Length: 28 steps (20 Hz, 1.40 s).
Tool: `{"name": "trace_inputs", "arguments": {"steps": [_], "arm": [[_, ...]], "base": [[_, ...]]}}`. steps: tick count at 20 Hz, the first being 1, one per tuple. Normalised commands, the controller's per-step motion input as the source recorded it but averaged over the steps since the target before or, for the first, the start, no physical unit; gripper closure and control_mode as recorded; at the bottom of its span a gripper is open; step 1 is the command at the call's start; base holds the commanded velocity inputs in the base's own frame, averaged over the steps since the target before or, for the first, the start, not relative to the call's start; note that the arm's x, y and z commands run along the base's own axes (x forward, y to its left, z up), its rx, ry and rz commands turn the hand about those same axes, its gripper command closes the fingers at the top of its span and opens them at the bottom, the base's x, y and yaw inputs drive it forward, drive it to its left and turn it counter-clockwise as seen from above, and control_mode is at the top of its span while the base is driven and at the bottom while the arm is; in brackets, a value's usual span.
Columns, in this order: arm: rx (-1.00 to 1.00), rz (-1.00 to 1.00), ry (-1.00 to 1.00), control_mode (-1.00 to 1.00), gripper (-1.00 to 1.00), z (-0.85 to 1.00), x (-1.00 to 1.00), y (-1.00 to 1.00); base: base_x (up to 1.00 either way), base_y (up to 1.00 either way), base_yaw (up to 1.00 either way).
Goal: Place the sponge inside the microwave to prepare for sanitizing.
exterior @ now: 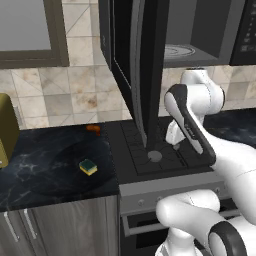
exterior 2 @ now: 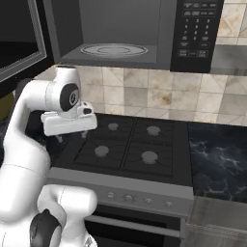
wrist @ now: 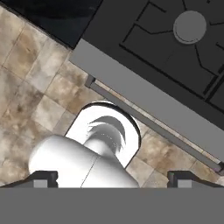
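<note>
Lying on counter, sponge (exterior: pixel 88 167) far from spread fingers (wrist: pixel 43 178).

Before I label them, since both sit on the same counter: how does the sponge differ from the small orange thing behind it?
The sponge is a yellow block with a dark green top; the small orange thing is one colour and flatter-looking. The sponge lies nearer the counter's front, the orange thing by the tiled wall. Both are small and rest untouched on the dark counter.

One sponge (exterior: pixel 88 167) at lower left; one small orange thing (exterior: pixel 93 128); one microwave (exterior 2: pixel 130 34) up top; four burners (exterior 2: pixel 126 141) at centre.
</note>
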Motion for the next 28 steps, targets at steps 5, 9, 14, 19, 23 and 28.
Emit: {"name": "trace_inputs", "arguments": {"steps": [5,9,14,19,23,28], "arm": [[-0.02,0.21,-0.21,-1.0,-1.0,-0.59,0.13,-0.45],[0.0,0.01,-0.1,-1.0,-1.0,-0.34,0.28,0.07],[0.02,-0.13,-0.19,-1.0,-1.0,-0.27,0.38,0.58],[0.19,-0.06,-0.22,-1.0,-1.0,-0.04,0.08,0.61],[0.17,0.0,-0.2,-1.0,-1.0,-0.08,0.03,0.63],[0.05,0.04,-0.09,-1.0,-1.0,0.0,0.06,0.59]], "base": [[0.0,0.0,0.0],[0.0,0.0,0.0],[0.0,0.0,0.0],[0.0,0.0,0.0],[0.0,0.0,0.0],[0.0,0.0,0.0]]}}
